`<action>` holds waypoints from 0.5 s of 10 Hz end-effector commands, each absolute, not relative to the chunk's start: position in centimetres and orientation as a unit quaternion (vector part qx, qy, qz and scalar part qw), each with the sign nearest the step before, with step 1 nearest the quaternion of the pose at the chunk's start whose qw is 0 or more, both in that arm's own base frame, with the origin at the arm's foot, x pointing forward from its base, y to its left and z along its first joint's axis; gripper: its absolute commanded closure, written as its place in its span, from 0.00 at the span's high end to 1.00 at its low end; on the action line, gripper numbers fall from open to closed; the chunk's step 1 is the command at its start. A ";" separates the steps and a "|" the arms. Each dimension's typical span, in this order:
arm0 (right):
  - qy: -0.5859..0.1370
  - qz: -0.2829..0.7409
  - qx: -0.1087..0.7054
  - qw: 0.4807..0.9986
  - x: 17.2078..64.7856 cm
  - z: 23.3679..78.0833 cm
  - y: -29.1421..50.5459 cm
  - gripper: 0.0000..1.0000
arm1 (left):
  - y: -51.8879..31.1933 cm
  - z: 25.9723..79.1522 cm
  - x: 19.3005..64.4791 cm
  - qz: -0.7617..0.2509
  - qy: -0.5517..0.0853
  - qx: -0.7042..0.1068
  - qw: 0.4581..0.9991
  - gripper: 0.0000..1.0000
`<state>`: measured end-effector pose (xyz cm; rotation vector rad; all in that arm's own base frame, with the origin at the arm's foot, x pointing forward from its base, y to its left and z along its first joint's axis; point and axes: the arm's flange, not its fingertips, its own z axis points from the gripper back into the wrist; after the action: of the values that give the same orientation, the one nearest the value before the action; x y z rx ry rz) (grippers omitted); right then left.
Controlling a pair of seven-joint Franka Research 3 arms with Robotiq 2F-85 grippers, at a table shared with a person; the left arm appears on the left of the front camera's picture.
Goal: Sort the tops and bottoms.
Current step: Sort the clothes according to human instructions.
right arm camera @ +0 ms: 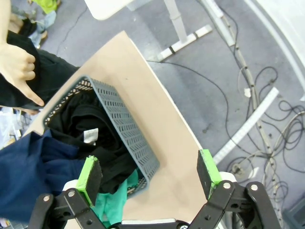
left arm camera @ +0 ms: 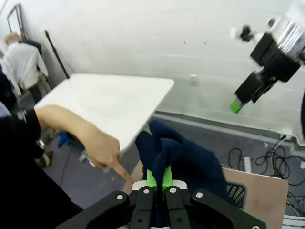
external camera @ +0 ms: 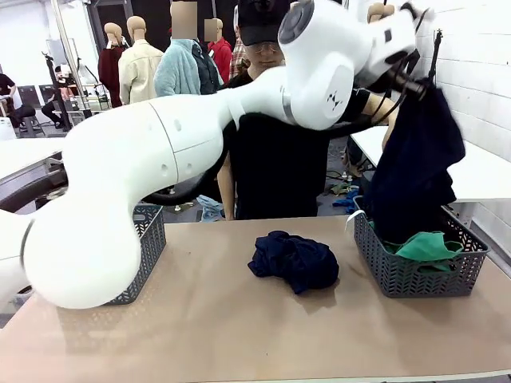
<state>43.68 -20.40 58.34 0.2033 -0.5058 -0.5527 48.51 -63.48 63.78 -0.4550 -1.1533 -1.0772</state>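
My left gripper (external camera: 413, 78) is raised high at the right, shut on a dark navy garment (external camera: 417, 171) that hangs down into the right grey basket (external camera: 415, 275). Its green pads (left arm camera: 151, 179) pinch the navy cloth (left arm camera: 186, 160) in the left wrist view. The teal-green bottoms (external camera: 427, 246) lie in that basket, next to a black garment (right arm camera: 95, 125). My right gripper (right arm camera: 149, 171) hovers open to the right of the basket (right arm camera: 121, 125), nothing between its fingers; the bottoms (right arm camera: 114, 205) show in its wrist view. A second navy garment (external camera: 294, 259) lies bunched mid-table.
A person in black stands at the far edge, one hand (left arm camera: 102, 151) pointing down beside the held garment. Another grey basket (external camera: 144, 247) sits at the left, partly behind my left arm. A white table (left arm camera: 105, 100) stands behind the right side.
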 end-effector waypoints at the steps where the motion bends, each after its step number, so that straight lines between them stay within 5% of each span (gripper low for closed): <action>1: -0.245 -0.265 0.090 0.928 43.6 58.3 -20.4 1.00 | -63.7 62.1 50.5 -0.478 -0.485 -0.251 0.688 0.00; 5: -0.245 -0.265 0.090 0.928 43.6 58.3 -20.4 1.00 | -68.1 53.4 53.5 -0.476 -0.453 -0.326 0.679 0.00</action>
<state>43.68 -20.40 58.33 0.2032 -0.5056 -0.5526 51.25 -65.67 53.47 -0.6569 -1.0309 -1.0265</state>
